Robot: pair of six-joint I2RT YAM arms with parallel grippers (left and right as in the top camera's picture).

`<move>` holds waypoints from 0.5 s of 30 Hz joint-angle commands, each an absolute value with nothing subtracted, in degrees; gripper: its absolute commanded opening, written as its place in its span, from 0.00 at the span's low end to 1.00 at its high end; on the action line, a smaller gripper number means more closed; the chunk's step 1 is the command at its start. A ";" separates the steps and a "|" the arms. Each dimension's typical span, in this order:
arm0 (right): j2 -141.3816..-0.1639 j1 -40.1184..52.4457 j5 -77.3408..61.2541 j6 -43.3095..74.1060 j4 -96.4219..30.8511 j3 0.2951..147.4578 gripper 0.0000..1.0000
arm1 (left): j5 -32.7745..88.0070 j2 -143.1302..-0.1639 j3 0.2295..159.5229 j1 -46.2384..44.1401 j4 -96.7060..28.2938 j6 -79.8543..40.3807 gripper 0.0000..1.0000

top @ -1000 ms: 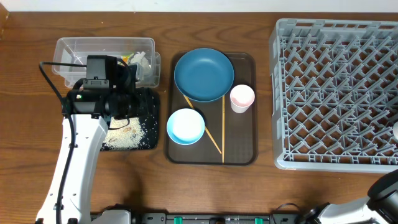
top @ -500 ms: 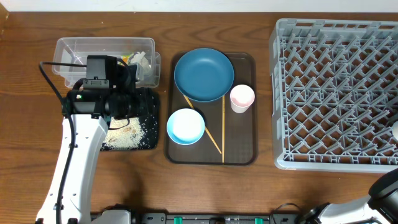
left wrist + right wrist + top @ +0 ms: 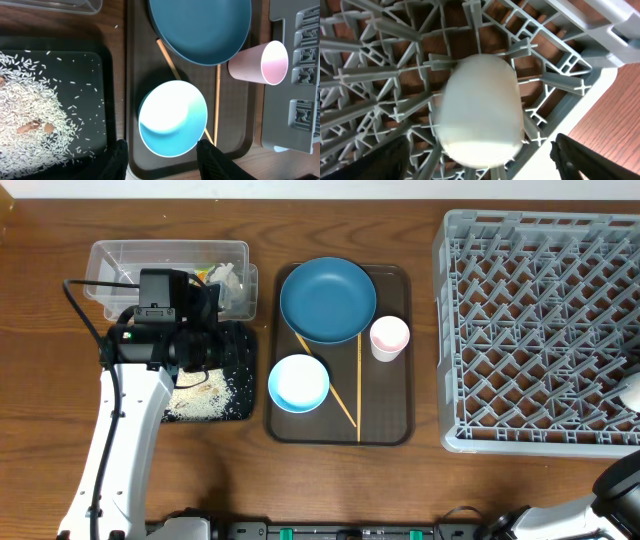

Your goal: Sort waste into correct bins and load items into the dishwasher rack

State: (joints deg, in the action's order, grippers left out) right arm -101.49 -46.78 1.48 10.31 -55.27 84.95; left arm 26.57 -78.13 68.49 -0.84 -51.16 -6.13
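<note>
My left gripper [image 3: 165,161] is open and empty, hovering by the front rim of the white bowl [image 3: 172,118] on the brown tray; in the overhead view it [image 3: 212,330] sits over the black tray [image 3: 243,370]. The dark blue plate [image 3: 328,300], pink cup [image 3: 389,338] and two chopsticks [image 3: 358,385] also lie on that tray. Rice [image 3: 205,395] covers the black tray. The clear tub [image 3: 130,260] holds the tissue and wrapper [image 3: 222,277]. My right gripper [image 3: 487,160] is open around the upturned white cup [image 3: 477,110], which rests in the grey rack [image 3: 540,320].
The brown serving tray [image 3: 385,420] stands between the bins and the rack. The white cup shows at the right edge of the overhead view [image 3: 631,390], near the rack's front right corner. Bare wood lies along the table's front.
The white cup at the overhead view's right edge has come slightly further into view. The left arm and everything on the brown tray have not moved.
</note>
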 commanded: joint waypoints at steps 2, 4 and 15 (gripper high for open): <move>-101.49 -46.92 1.02 10.68 -55.31 84.36 0.94 | 25.87 -77.95 68.75 -0.67 -51.42 -5.58 0.47; -101.49 -46.92 1.02 10.70 -55.33 84.36 0.94 | 25.87 -77.95 68.75 -0.67 -51.42 -5.58 0.47; -99.04 -45.63 -13.58 7.46 -54.59 84.90 0.94 | 25.87 -77.95 68.75 -0.67 -51.35 -5.58 0.49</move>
